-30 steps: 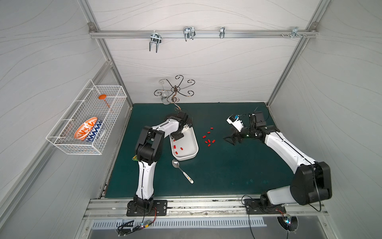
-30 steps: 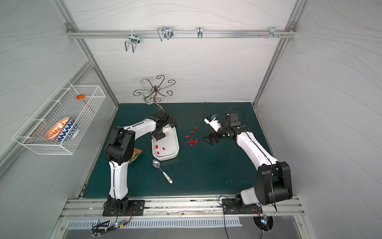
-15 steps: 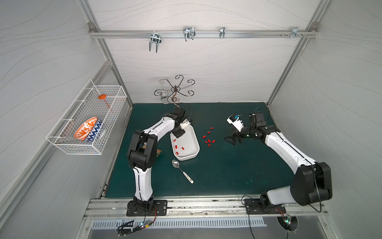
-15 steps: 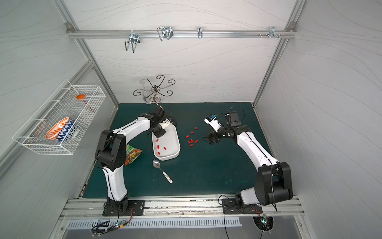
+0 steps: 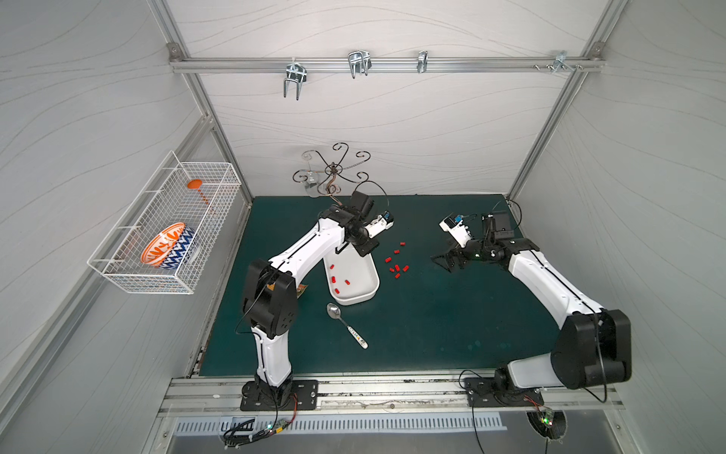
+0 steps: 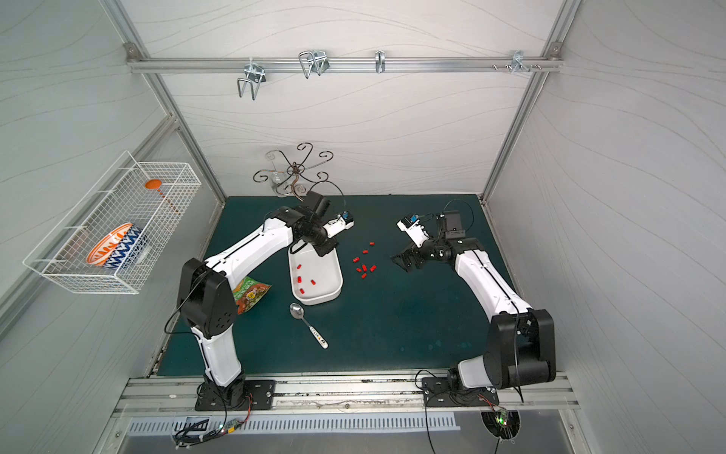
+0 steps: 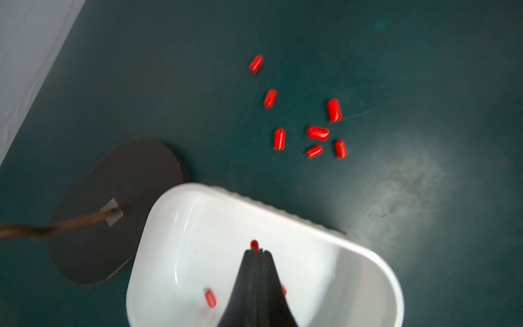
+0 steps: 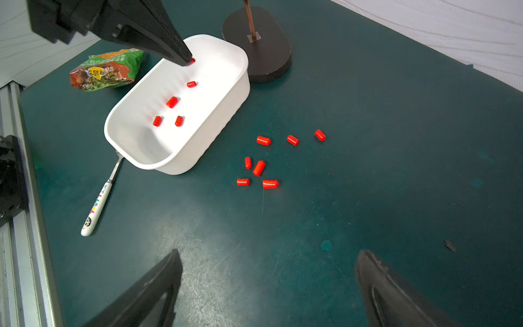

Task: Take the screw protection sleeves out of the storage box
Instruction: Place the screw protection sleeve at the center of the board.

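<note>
The left gripper (image 7: 255, 251) is pinching one red sleeve (image 7: 254, 244) between its closed tips, and the little cap is poking out past them. Compared with a second ago, the arm is posing differently. Its elbow is now swung back toward the lower left of a top view, uncovering a snack packet (image 6: 251, 293). Its wrist is now turning toward the right of the frame. The tips are hanging over the far end of the box (image 5: 355, 302), just left of the frame's middle, and appear to be clear of its floor.

This suggests the pick is done and the carry-out is beginning. Four more sleeves (image 8: 172, 102) are lying loose on the box floor, apart from the held one. Seven others (image 5: 396, 267) are lying scattered on the green mat (image 5: 432, 334) just right of the box, near the frame's centre, and that is probably where the held one is heading. The box is sitting where it was.

The right gripper (image 5: 447, 262), right of centre, is standing wide open and empty over the mat near the scattered sleeves, and it is shifting only slightly to the right between the moments. By this count the task is looking past halfway, with one sleeve in hand and four left. The release is likely calling for a low drop, since such small round pieces may roll.
</note>
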`<action>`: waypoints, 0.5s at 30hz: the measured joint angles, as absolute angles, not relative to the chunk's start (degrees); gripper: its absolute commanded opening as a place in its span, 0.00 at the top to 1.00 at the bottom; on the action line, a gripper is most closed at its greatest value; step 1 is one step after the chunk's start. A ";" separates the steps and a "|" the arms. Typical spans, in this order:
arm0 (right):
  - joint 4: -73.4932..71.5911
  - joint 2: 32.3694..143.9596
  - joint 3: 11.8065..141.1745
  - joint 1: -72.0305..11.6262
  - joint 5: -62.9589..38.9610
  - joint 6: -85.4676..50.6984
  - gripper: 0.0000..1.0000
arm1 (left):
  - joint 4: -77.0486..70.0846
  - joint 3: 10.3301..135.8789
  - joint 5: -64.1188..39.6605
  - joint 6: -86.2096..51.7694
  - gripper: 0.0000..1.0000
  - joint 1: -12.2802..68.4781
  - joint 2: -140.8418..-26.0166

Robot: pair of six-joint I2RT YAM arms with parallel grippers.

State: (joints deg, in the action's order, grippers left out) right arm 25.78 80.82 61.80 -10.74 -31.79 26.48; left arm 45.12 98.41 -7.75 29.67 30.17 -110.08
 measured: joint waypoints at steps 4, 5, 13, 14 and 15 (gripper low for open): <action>25.58 80.73 61.80 -9.65 -30.74 25.32 0.01 | 45.12 103.96 -8.91 28.69 1.00 32.88 -116.71; 25.47 80.71 61.80 -9.21 -30.48 25.02 0.01 | 45.21 105.32 -9.30 28.23 1.00 33.36 -118.69; 25.30 80.64 61.80 -6.48 -29.23 23.55 0.01 | 46.76 115.02 -11.49 25.10 1.00 36.10 -131.17; 25.30 80.62 61.80 -6.46 -29.21 23.49 0.01 | 47.05 116.31 -11.46 24.99 1.00 36.32 -132.42; 25.28 80.60 61.80 -6.46 -29.23 23.46 0.01 | 47.29 117.47 -11.42 24.95 1.00 36.51 -133.60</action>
